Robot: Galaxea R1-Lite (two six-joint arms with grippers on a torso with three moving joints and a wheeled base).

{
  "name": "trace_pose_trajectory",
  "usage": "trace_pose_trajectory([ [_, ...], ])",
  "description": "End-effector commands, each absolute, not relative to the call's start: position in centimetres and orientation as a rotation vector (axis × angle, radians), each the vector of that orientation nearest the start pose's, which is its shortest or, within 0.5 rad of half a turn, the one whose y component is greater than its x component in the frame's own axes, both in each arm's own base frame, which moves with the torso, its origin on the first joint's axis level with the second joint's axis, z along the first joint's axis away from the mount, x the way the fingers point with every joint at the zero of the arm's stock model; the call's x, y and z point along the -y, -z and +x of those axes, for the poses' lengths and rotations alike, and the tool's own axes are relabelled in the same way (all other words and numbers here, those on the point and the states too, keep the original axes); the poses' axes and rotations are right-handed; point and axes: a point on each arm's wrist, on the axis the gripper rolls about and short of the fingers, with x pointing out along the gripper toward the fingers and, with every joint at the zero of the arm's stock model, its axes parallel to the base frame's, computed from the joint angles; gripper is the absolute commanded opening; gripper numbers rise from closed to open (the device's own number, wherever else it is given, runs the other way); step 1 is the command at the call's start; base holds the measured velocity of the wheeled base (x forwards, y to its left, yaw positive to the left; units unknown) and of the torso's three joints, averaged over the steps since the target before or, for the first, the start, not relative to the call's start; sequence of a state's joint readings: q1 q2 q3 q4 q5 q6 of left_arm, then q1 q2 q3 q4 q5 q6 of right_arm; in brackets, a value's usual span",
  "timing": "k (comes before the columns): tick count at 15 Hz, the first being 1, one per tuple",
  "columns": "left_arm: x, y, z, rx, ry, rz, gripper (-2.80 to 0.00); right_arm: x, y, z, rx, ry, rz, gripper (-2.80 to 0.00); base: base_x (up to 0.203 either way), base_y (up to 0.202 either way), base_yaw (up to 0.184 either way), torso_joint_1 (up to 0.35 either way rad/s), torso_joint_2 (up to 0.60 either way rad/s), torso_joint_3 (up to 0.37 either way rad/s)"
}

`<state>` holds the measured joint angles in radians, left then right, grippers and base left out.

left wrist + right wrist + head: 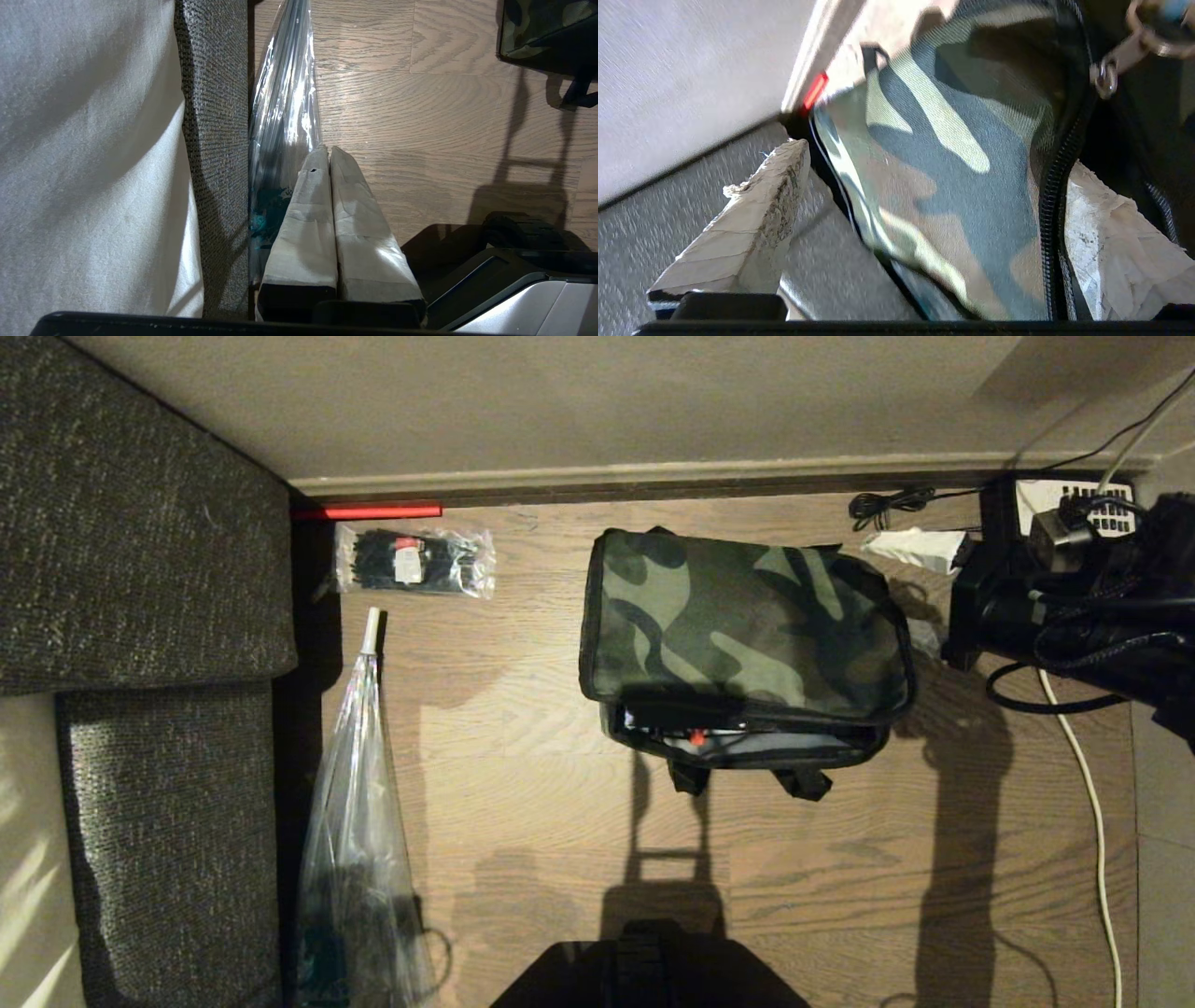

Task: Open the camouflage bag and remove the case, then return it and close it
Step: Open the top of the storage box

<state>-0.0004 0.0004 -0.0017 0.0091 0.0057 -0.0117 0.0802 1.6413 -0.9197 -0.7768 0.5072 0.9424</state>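
The camouflage bag [747, 616] sits on the wood floor with its lid lying down. A gap along its near side shows the black case [672, 719] with a red spot, resting on grey lining. My right gripper [920, 593] hovers at the bag's right end, open. In the right wrist view its taped fingers [756, 210] stand wide apart, with the bag's camouflage top [952, 186] and black zipper showing between them. My left gripper [325, 151] is parked and shut on nothing, beside the sofa. A corner of the bag [546, 32] shows in the left wrist view.
A grey sofa [140, 569] fills the left side, with a long clear plastic umbrella lying along it. A packet of black cable ties [415, 560] lies near the wall. My right arm [1074, 504], its cables and a white cord [1092, 803] are at the right.
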Motion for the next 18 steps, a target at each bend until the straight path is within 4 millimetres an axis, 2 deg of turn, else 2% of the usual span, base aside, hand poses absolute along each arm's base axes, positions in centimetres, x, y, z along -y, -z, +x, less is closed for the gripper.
trace_pose_trajectory([
  [1,0.0,-7.5,-2.3,-0.006,-0.006,-0.012,-2.8,-3.4,-25.4,30.1,-0.19,-0.563,0.907,0.0,0.0,0.0,0.0,0.0,0.0,0.0],
  [5,0.0,-7.5,-2.3,-0.006,-0.006,-0.012,-2.8,-3.1,-26.9,30.9,-0.118,-0.517,0.954,0.0,0.0,0.0,0.0,0.0,0.0,0.0],
  [11,0.0,-7.5,-2.3,-0.006,-0.006,-0.012,-2.8,-2.6,-27.7,31.1,-0.025,-0.538,0.938,0.0,0.0,0.0,0.0,0.0,0.0,0.0],
  [18,0.0,-7.5,-2.3,-0.006,-0.005,-0.012,-2.8,-2.5,-28.4,31.3,-0.004,-0.549,0.944,0.0,0.0,0.0,0.0,0.0,0.0,0.0],
])
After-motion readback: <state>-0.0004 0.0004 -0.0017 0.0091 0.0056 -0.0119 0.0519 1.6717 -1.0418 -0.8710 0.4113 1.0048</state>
